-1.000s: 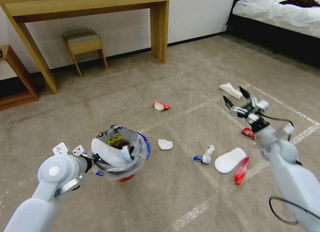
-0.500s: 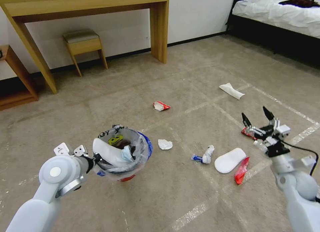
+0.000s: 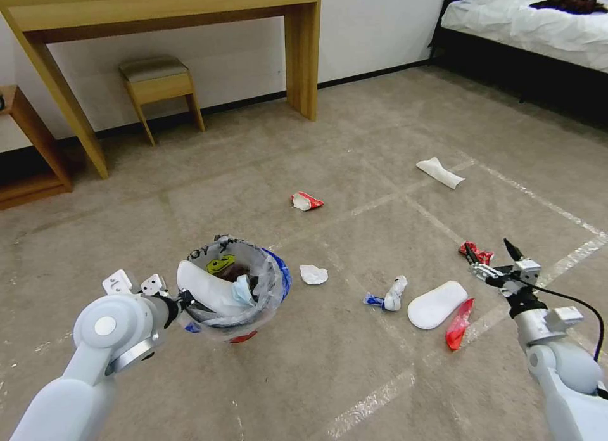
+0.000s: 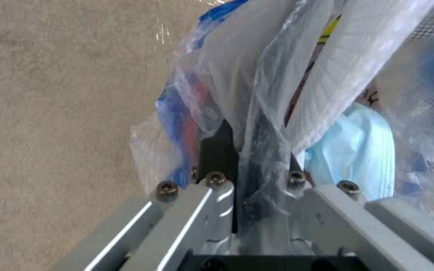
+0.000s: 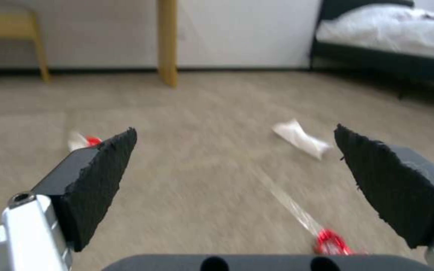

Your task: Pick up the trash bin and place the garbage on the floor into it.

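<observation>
The left arm is reaching forward from the lower left of the head view, elbow bent, and its left pincer (image 3: pixel 179 300) is gripping the near rim of the trash bin (image 3: pixel 231 289), clamped together on the rim and the clear bag lining it; the left wrist view shows plastic bunched between the metal fingers (image 4: pixel 217 195). The bin is sitting tilted toward the arm; whether its base is touching the floor (image 3: pixel 354 143) cannot be told. Inside the bin, a white slipper (image 3: pixel 209 289) is leaning against the near wall with a pale blue face mask (image 3: pixel 240 293) beside it.

The right arm is stretching forward low from the lower right, wrist roughly level, with the right pincer (image 3: pixel 493 258) spread wide apart and holding nothing. It is hovering just beside a small red wrapper (image 3: pixel 478 254), which is lying near one fingertip.

Taking the bin as landmark, the remaining garbage is lying on the floor as follows. A crumpled white paper (image 3: pixel 313 274) is just to the right of the bin. Farther right is a twisted white and blue scrap (image 3: pixel 387 295), then a flat white slipper (image 3: pixel 437 303), with a long red wrapper (image 3: pixel 459 324) touching its right edge. Beyond the bin, toward the wooden worktop (image 3: pixel 158 10), a red and white wrapper (image 3: pixel 306 201) is lying alone. A folded white piece (image 3: pixel 439 172) is lying well to the right and beyond, toward the bed (image 3: pixel 525 23).
</observation>
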Tool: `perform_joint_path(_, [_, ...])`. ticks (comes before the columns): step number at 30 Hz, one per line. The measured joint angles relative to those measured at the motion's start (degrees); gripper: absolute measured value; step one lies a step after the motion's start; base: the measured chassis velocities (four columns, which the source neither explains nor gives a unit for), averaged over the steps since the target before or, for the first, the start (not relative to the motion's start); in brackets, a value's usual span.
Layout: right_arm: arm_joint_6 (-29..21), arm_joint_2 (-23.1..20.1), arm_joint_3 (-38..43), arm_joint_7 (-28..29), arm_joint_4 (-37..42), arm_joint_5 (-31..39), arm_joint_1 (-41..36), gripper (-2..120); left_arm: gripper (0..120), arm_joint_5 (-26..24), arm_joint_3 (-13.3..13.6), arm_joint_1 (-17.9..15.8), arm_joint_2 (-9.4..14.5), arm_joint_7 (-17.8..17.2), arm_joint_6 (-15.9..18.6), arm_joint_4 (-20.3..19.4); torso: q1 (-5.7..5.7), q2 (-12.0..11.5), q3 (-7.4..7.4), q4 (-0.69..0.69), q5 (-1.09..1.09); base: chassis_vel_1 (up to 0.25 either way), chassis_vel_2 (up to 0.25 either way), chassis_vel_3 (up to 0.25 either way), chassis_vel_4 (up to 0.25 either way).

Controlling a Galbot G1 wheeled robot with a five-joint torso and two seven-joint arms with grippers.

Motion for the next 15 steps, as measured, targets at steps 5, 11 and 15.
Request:
perform_joint_path(5, [-3.8, -1.8, -3.2, 4.0, -3.0, -0.4, 1.7, 100, 4, 0.1, 0.0, 0.2, 0.1, 0.0, 0.0, 0.0, 0.0, 0.0, 0.0, -0.01, 0.01, 0.0, 0.0, 0.0, 0.0])
perform_joint_path(11, [-11.2, -4.5, -7.5, 9.7, -3.9, 0.6, 2.9, 100, 4, 0.3, 0.0, 0.4, 0.1, 0.0, 0.0, 0.0, 0.0, 0.0, 0.0, -0.01, 0.0, 0.0, 0.0, 0.0, 0.0])
perform_joint_path(15, [-15.4, -6.1, -9.8, 12.7, -4.0, 1.5, 3.2, 100, 4, 0.4, 0.1, 0.4, 0.1, 0.0, 0.0, 0.3, 0.0, 0.0, 0.0, -0.02, 0.0, 0.0, 0.0, 0.0, 0.0])
